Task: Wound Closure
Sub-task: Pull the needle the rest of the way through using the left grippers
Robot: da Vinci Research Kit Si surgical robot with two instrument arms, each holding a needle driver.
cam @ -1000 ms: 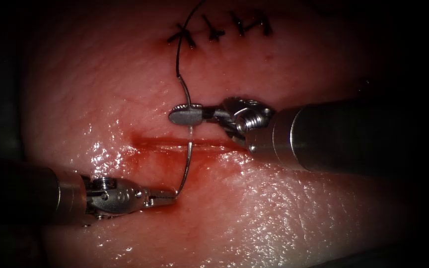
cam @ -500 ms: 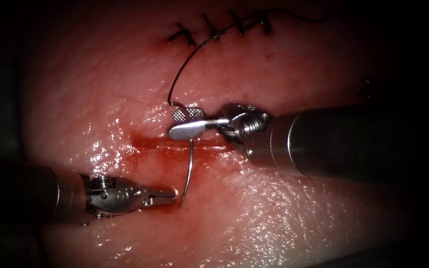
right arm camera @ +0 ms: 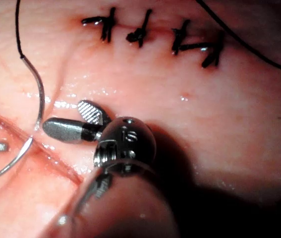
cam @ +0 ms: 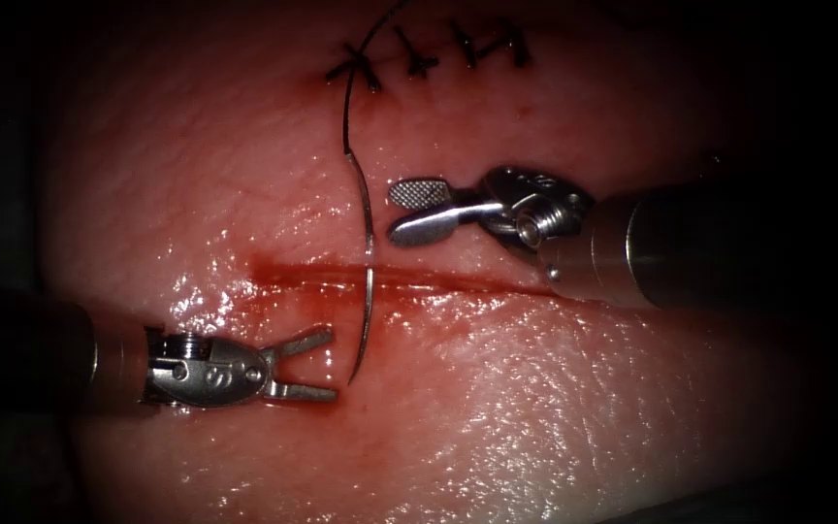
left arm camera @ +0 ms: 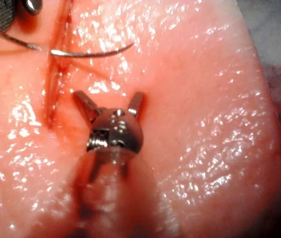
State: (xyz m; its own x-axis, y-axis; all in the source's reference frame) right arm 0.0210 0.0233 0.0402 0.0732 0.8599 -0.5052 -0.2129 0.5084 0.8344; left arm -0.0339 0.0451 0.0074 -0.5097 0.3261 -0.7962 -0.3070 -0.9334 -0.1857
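Curved steel needle [cam: 367,281] lies across the horizontal open cut [cam: 419,281] in the glistening pink tissue [cam: 584,408]; we see its pointed end below the cut, just beside the left tool's tips, and its thread end above the cut. We cannot tell how deep it sits where it crosses the cut; in the left wrist view the needle [left arm camera: 88,52] seems to dip at the cut's edge. Neither tool holds it.

Our left arm's small silver needle driver [cam: 307,367] rests on the tissue below the cut, jaws spread in a V and holding nothing. Our right arm's silver needle driver [cam: 409,211] sits above the cut, just right of the needle, jaws parted and empty.

Thin dark thread [cam: 349,107] runs up from the needle past a row of dark finished stitches [cam: 429,56]. Red fluid [cam: 283,301] pools along the cut's left part.
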